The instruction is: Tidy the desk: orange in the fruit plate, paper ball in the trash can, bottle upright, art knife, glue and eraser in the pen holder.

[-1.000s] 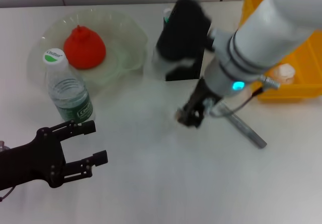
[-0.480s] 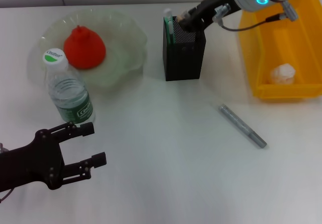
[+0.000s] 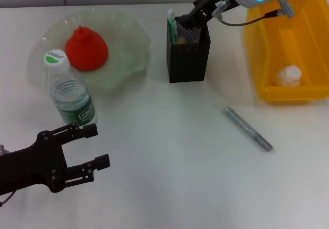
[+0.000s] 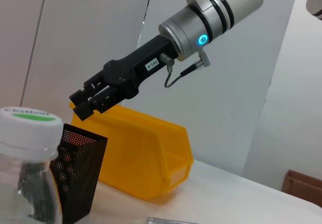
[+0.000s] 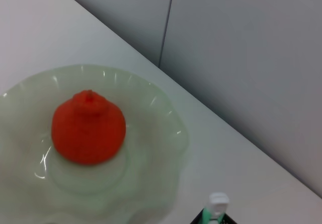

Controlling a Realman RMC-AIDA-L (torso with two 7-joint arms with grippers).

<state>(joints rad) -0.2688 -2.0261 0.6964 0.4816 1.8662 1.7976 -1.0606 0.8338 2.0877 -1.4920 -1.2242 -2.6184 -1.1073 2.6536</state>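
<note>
Right gripper [image 3: 186, 19], above the far rim of the black mesh pen holder [image 3: 188, 59]; its fingers are drawn close together and nothing can be seen between them. In the left wrist view the same gripper [image 4: 83, 105] hangs just over the holder's [image 4: 80, 176] top edge without touching it. Left gripper [image 3: 95, 145], at the near left over bare counter, fingers apart and empty.

Glue stick [image 3: 171, 19], white-capped with a green body, stands inside the pen holder at its left side. Orange [image 3: 85, 48] lies in the translucent fruit plate [image 3: 132, 43] at the far left. Water bottle [image 3: 70, 96], upright with a white cap, stands just near of the plate. Art knife [image 3: 248, 128], a grey bar, lies flat on the counter right of centre, well apart from the holder. Paper ball [image 3: 288, 75] rests inside the yellow trash bin [image 3: 257, 64] at the far right.

The counter [image 3: 164, 177] is plain white. A grey panelled wall [image 5: 241, 58] rises behind its far edge.
</note>
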